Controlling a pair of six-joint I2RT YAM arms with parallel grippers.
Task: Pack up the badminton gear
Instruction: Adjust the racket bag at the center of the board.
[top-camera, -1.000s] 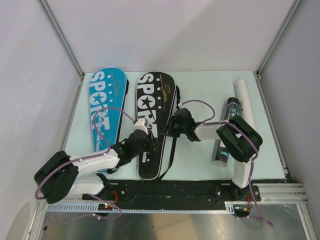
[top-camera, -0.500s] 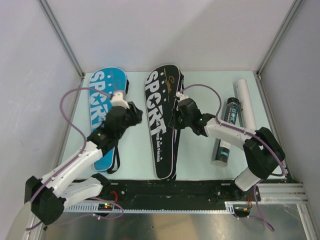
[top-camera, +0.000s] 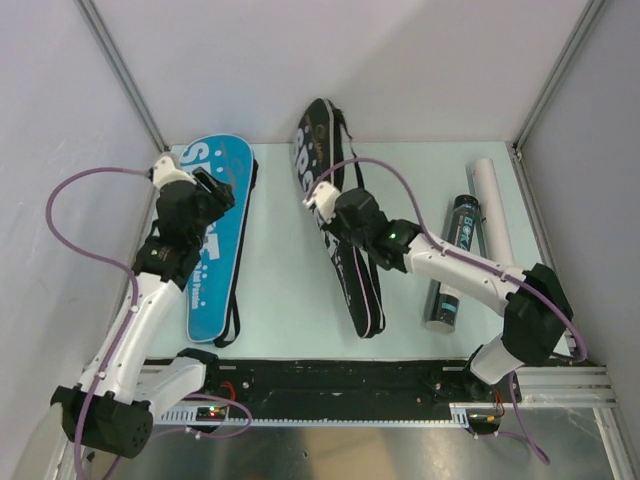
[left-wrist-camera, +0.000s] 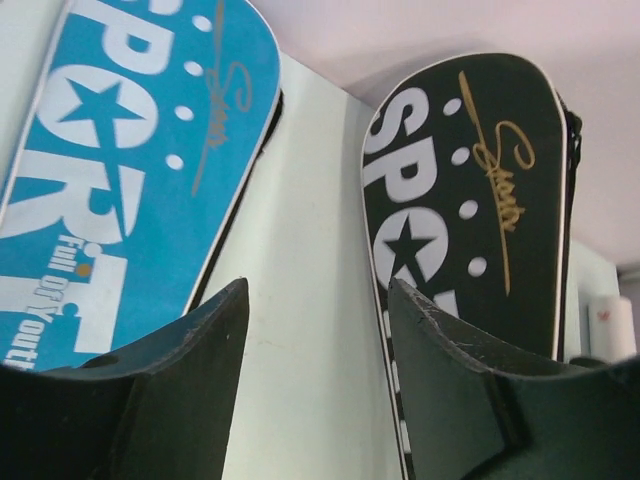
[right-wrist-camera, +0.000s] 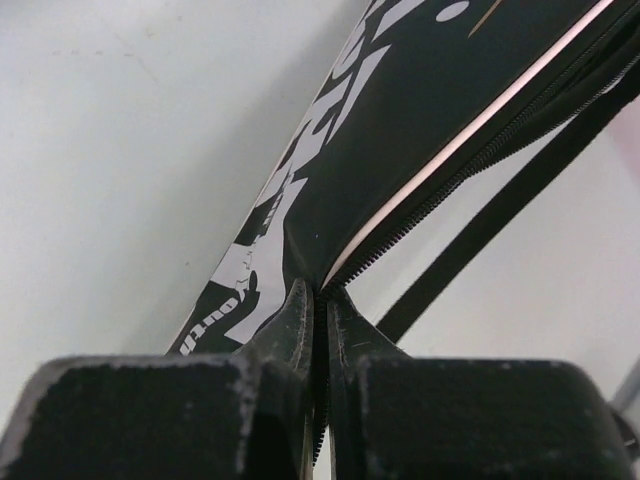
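A black "SPORT" racket bag (top-camera: 345, 250) is tipped up on its long edge in mid-table, its wide end raised against the back wall. My right gripper (top-camera: 333, 208) is shut on its zipped edge; in the right wrist view the fingers (right-wrist-camera: 300, 320) pinch the fabric of the black bag (right-wrist-camera: 400, 110) beside the zipper. A blue "SPORT" racket bag (top-camera: 215, 240) lies flat on the left. My left gripper (top-camera: 215, 188) hovers open over its wide end, holding nothing. The left wrist view looks between the open gripper (left-wrist-camera: 318, 300) at the blue bag (left-wrist-camera: 110, 170) and the black bag (left-wrist-camera: 470, 190).
A black shuttle tube (top-camera: 452, 262) and a white tube (top-camera: 490, 200) lie side by side at the right. The black bag's carry strap (right-wrist-camera: 520, 195) hangs loose below the zipper. Frame posts and walls close in the table on the left, right and back.
The right gripper has shut on the black bag's edge and tipped it up and back. The left arm has swung left and back over the blue bag, its jaws opening wider.
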